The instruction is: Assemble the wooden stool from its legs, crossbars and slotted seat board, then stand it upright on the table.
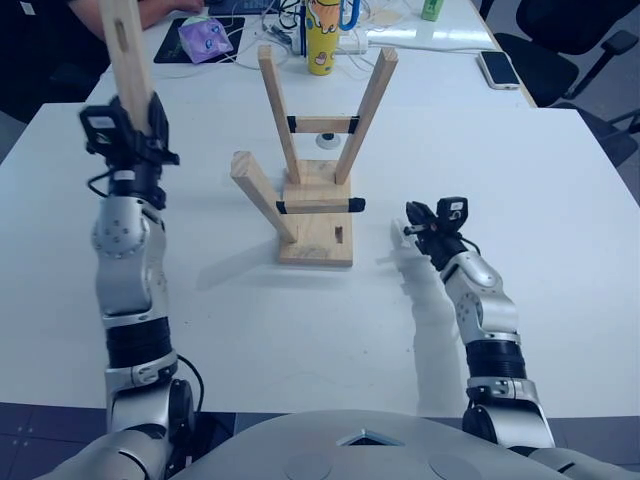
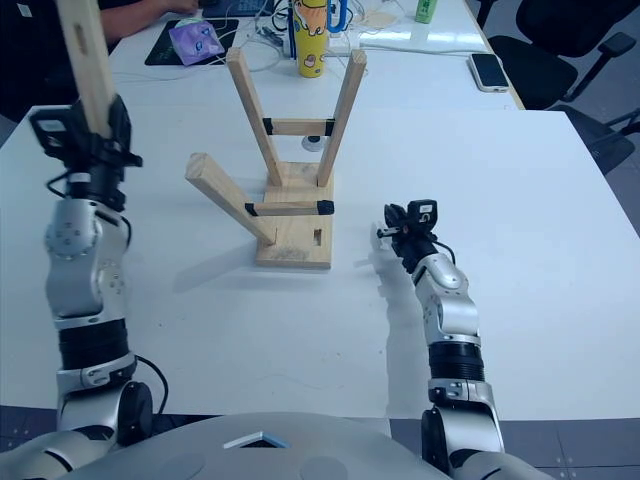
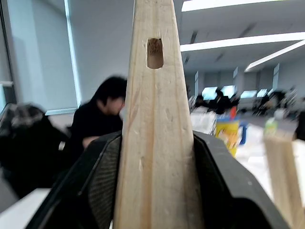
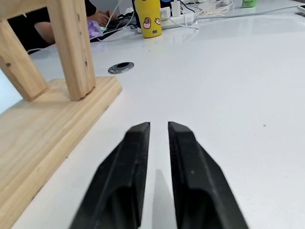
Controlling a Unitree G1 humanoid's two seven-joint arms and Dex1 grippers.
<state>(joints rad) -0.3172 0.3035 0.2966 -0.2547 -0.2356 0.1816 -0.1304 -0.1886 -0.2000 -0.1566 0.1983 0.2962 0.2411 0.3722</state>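
Note:
The slotted seat board lies flat mid-table, carrying the upturned stool. Two legs stand up from it, joined by a crossbar. A third leg leans out to the left, holding a lower crossbar whose right end is still free. An open slot shows on the board's right front corner. My left gripper is raised at the far left, shut on the fourth leg, which points upright. My right gripper hovers low just right of the board, its fingers nearly together and holding nothing.
A yellow cup, cables and a purple pad sit on the table behind. A phone lies at the back right. A metal grommet is set in the tabletop behind the stool. Bare white tabletop lies to the right.

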